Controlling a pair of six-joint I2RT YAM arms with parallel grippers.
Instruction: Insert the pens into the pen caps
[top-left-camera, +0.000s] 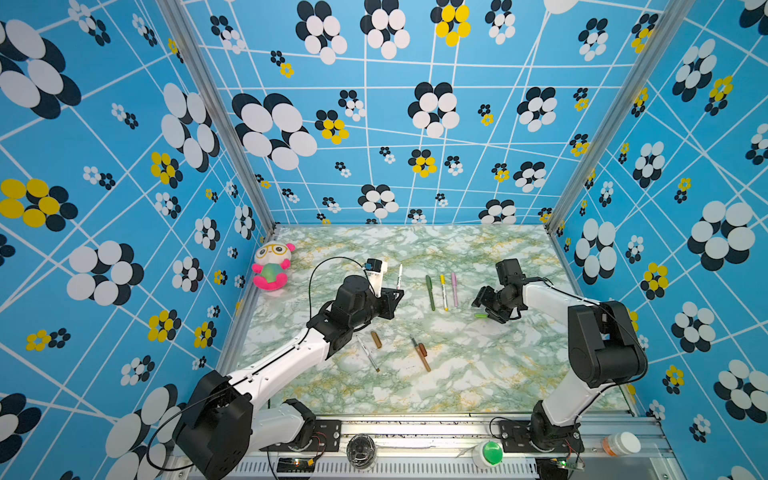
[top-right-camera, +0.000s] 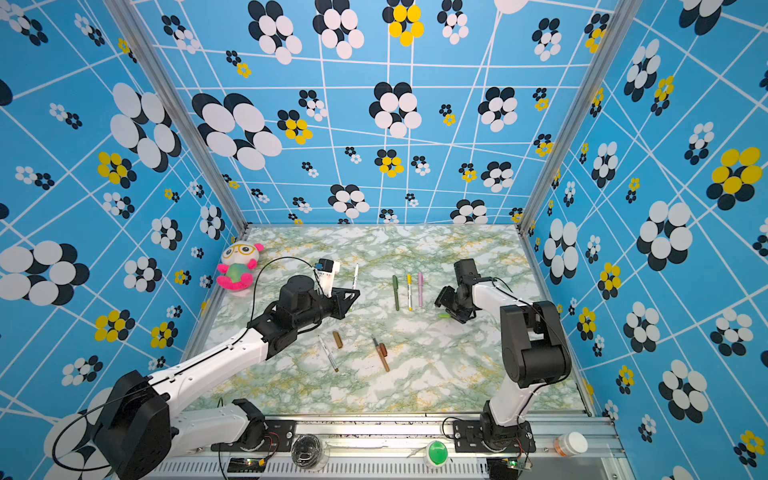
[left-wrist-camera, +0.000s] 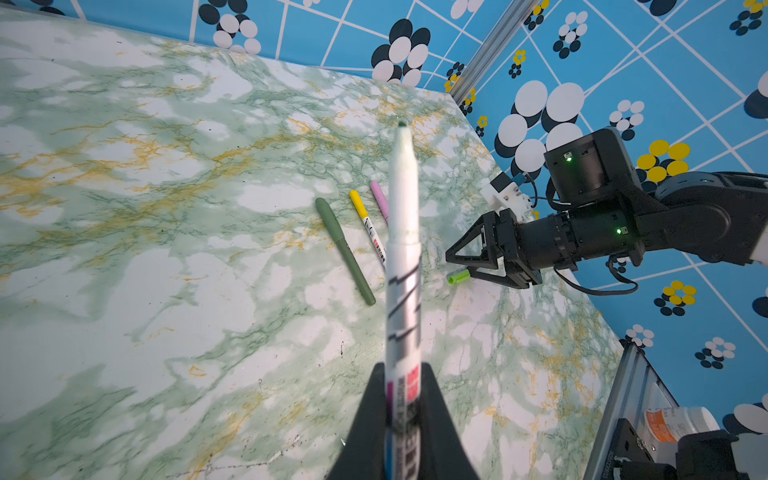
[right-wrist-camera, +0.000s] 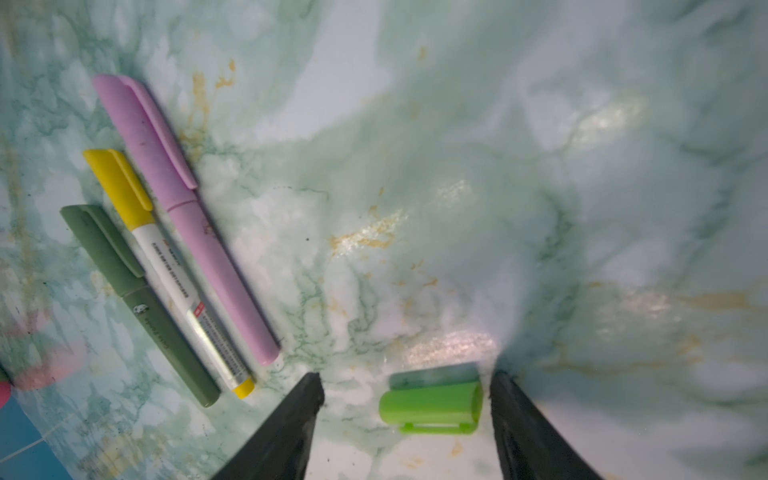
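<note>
Left hand (left-wrist-camera: 401, 376) grips white pen (left-wrist-camera: 402, 249); at three o'clock, right hand (right-wrist-camera: 406, 376) gapes astride lime cap (right-wrist-camera: 432, 405); an off-centre pinch could flick it away.

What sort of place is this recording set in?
Probably a lab robot cell: flower-printed blue walls on an aluminium frame, a marble-look tabletop, and a mounting rail with a green button.

Far left corner: a plush toy (top-left-camera: 272, 266) with yellow glasses and pink feet sat on the green marbled table (top-left-camera: 478, 374), right by the blue flowered wall (top-left-camera: 415, 124). Along the metal rail (top-left-camera: 415, 428) at the front stood a clear round thing (top-left-camera: 360, 449), too blurred to name, a green button (top-left-camera: 491, 452), and, towards the right end, a white jar (top-left-camera: 622, 444) with an orange label.
</note>
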